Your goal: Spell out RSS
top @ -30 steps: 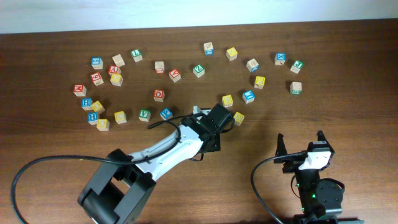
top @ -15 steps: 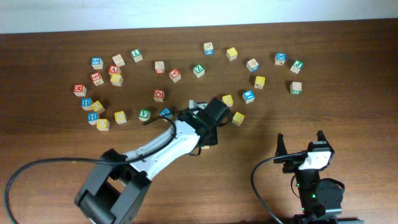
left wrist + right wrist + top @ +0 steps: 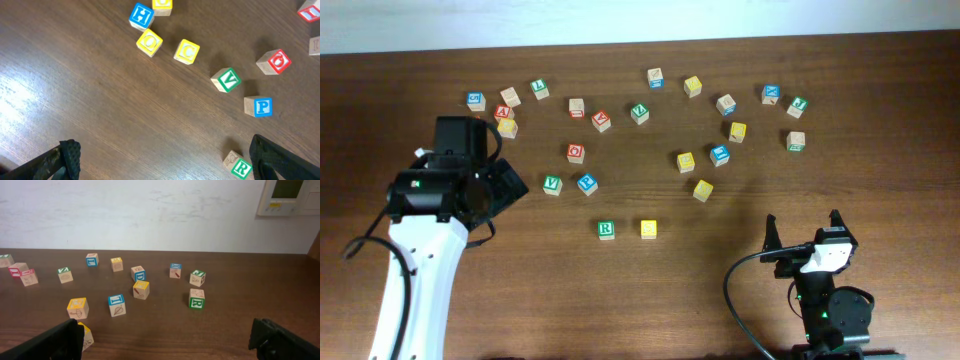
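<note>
Left gripper (image 3: 165, 152): moved since a second ago, from mid-table out to the left side. Fingers (image 3: 67, 157) are spread wide and nothing is held between them. Table and scattered cubes are seen below.

R (image 3: 606, 230): uncovered by that withdrawal. It is set green face up near the front centre, apart from the other cubes (image 3: 639, 113). It is also seen at the lower edge of the left wrist view, close by one finger.

Yellow cube (image 3: 649, 229): uncovered likewise. It is placed just beside R on its right, level with it, with a small gap between. The letter is too small to be read; it is judged to be the first S.

Status: two of three places are judged filled. A second S is yet to be fetched and set to the right of the yellow cube. Which scattered cube carries it cannot be told.

Right gripper (image 3: 802, 228): parked at the near right edge, fingers apart, nothing held; unchanged.
</note>
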Tool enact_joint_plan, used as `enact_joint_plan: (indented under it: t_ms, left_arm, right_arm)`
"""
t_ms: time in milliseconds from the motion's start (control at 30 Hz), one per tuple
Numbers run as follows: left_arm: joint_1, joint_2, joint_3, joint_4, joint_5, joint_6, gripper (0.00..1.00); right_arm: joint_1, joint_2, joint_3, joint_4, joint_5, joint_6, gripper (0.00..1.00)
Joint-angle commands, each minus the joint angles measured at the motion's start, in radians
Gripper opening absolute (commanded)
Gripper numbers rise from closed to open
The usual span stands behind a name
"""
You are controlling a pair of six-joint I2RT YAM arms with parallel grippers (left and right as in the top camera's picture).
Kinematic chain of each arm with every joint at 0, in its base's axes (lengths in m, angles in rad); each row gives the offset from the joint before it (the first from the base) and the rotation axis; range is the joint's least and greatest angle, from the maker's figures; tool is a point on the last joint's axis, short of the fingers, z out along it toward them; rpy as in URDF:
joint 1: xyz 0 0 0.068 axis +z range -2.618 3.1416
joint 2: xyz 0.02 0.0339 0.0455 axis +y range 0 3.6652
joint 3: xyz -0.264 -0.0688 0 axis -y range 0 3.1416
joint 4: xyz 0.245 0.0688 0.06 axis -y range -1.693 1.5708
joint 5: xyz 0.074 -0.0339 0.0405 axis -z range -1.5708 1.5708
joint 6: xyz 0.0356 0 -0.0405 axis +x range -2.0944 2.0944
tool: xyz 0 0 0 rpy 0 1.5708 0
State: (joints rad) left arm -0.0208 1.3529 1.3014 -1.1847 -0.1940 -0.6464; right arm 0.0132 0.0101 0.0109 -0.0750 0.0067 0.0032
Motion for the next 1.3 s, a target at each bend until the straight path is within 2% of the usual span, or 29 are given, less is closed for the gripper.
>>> enact_joint_plan:
  t_ms: [0,400,433,500,533,600,633,667,700,800,900,967,1000,1067,1100,1167,1200,1233,1267]
  left_arm:
    - [0.003,0.008,0.002,-0.017,0.021,0.011,0.99]
    - [0.003,0.008,0.002,-0.017,0.021,0.011,0.99]
    - [0.003,0.008,0.002,-0.017,0.021,0.011,0.99]
    - [0.003,0.008,0.002,-0.017,0.021,0.011,0.99]
    - [0.003,0.008,0.002,-0.017,0.021,0.011,0.99]
    - [0.003,0.008,0.002,-0.017,0.021,0.011,0.99]
    - [0.003,0.008,0.002,-0.017,0.021,0.011,0.99]
    - [0.003,0.008,0.002,-0.017,0.021,0.011,0.99]
    - [0.003,0.008,0.002,-0.017,0.021,0.011,0.99]
    - [0.003,0.008,0.002,-0.017,0.021,0.011,0.99]
    - [0.003,0.008,0.002,-0.017,0.021,0.011,0.99]
    - [0.003,0.008,0.002,-0.017,0.021,0.011,0.99]
    - [0.003,0.008,0.002,-0.017,0.021,0.011,0.99]
    - [0.003,0.008,0.002,-0.017,0.021,0.011,0.99]
    - [0.003,0.008,0.002,-0.017,0.021,0.011,0.99]
    - [0.003,0.008,0.002,-0.017,0.021,0.011,0.99]
    - [0.003,0.008,0.002,-0.017,0.021,0.011,0.99]
    - [0.003,0.008,0.002,-0.017,0.021,0.011,0.99]
    - [0.003,0.008,0.002,-0.017,0.021,0.011,0.99]
  right_arm:
    - [-0.007,-0.006,-0.005,-0.007,0.004,0.005,0.98]
    - [-0.007,-0.006,-0.005,-0.003,0.005,0.004,0.98]
    - [-0.007,-0.006,-0.005,0.011,-0.061,0.006,0.98]
    - [-0.007,-0.006,-0.005,0.037,-0.540,0.287,0.98]
    - [-0.007,-0.006,-0.005,0.055,-0.632,0.343,0.98]
    - [-0.007,-0.006,-0.005,0.246,-0.711,0.478,0.98]
    - [-0.007,-0.006,-0.005,0.419,-0.707,0.560,0.98]
    - [-0.007,-0.006,0.006,0.494,-0.697,0.564,0.98]
    - [-0.007,-0.003,0.039,0.492,-0.657,0.563,0.98]
    - [-0.007,0.089,0.288,0.277,-0.585,0.461,0.98]
    - [-0.007,0.390,0.762,-0.287,-0.551,0.105,0.98]
    - [-0.007,0.633,1.091,-0.631,-0.446,0.027,0.98]
    - [-0.007,0.801,1.316,-0.885,-0.351,0.026,0.98]
    - [-0.007,0.977,1.536,-1.123,-0.270,0.027,0.98]
    - [-0.006,1.123,1.694,-1.312,-0.338,0.027,0.98]
    - [-0.006,1.215,1.738,-1.366,-0.675,0.027,0.98]
    - [-0.005,1.278,1.738,-1.328,-0.842,0.056,0.98]
    - [0.014,1.314,1.738,-1.308,-0.801,0.109,0.98]
    - [0.082,1.376,1.738,-1.318,-0.431,0.406,0.99]
